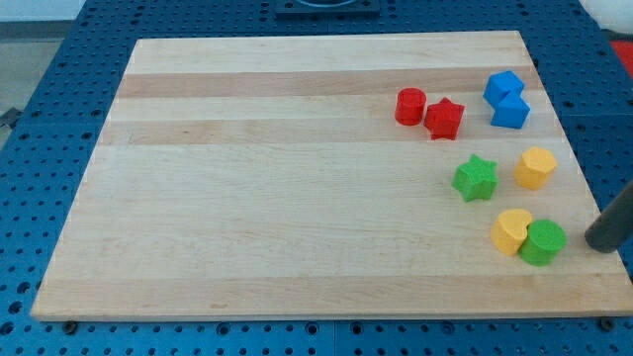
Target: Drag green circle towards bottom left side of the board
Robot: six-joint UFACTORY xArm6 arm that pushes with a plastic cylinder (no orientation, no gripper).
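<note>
Desk (59, 59): blue and perforated, showing around the board on every side
Board (277, 178): pale wood, lying flat; all blocks gathered in the view's right part
Red cylinder (410, 106): toward the view's top, touching or just beside the red star (444, 119) on its right
Green star (476, 178): below the red pair, apart from its neighbours
Blue blocks (507, 100): two pressed together near the view's top right; exact shapes hard to tell
Yellow block, upper (535, 168): roughly hexagonal, just right of the green star, not touching it
Yellow block, lower (511, 231): touching the green circle on its right
Green circle (543, 242): near the board's bottom right edge, far from the bottom left side
My tip (591, 242): dark rod entering from the view's right edge; tip just right of the green circle, a small gap between them
Fingers: none on this rod, so no released or clenched state to tell
</note>
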